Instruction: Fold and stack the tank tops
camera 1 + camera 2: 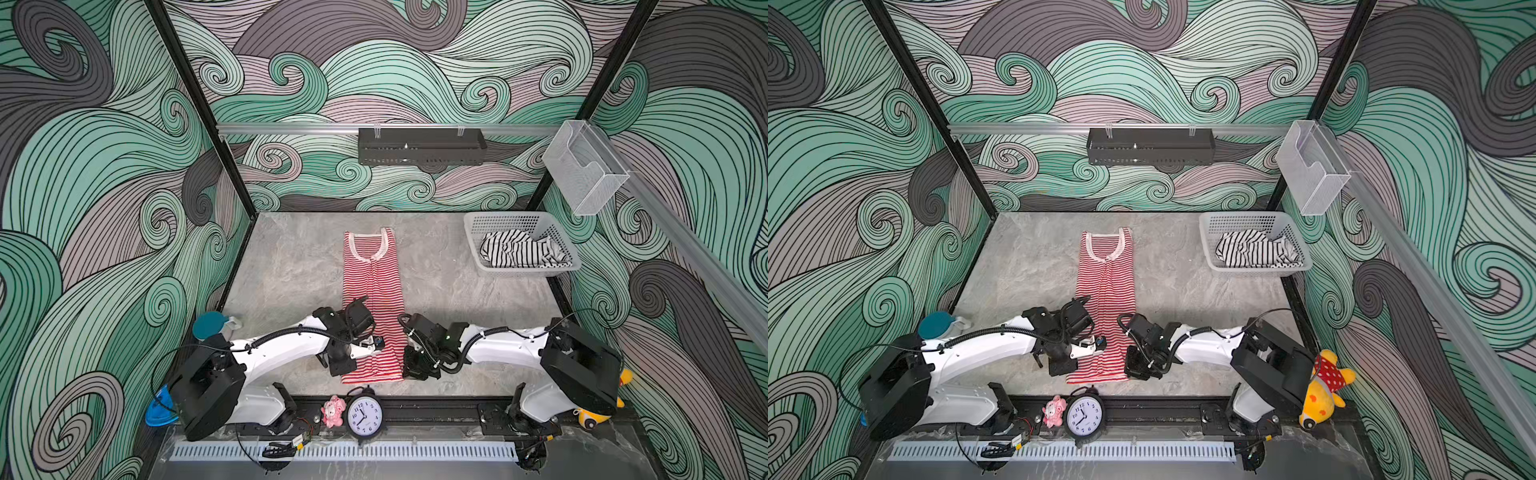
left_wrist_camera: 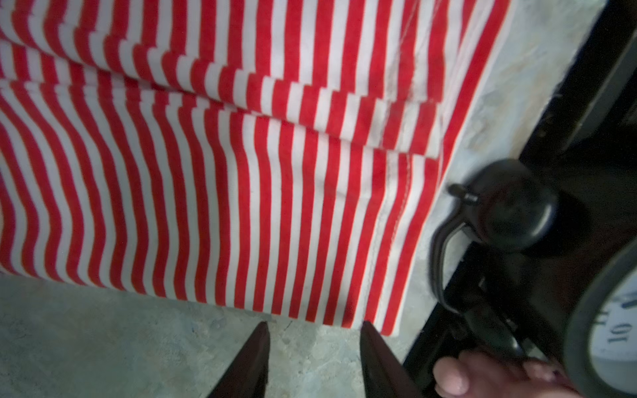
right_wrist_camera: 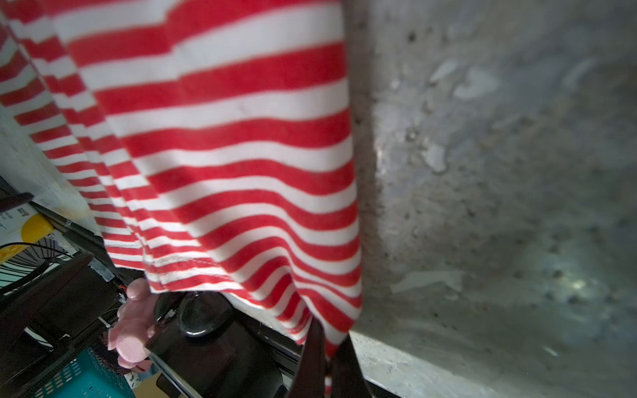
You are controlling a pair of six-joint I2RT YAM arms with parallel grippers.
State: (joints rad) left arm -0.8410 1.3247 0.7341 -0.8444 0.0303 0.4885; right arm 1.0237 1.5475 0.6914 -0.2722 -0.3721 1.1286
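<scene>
Red-and-white tank top (image 1: 372, 286) lies as a lengthwise strip mid-worktop (image 1: 291, 266), hem at the front edge. Black-and-white tank top (image 1: 515, 249) sits in the basket (image 1: 498, 220) at the back right corner. Right tool (image 3: 329, 339) is clenched on the hem's right corner; left tool (image 2: 314, 325) is released, just short of the left corner. Risk: a one-sided lift skews the hem and spills the folded layers.

Red/wht tank top (image 1: 371, 286): soft knit cloth, matt. Tabletop (image 1: 291, 266): grey stone-look, mottled, matt. Basket (image 1: 505, 223): perforated wht plastic. Clock (image 1: 365, 415) casing: glossy blk.
</scene>
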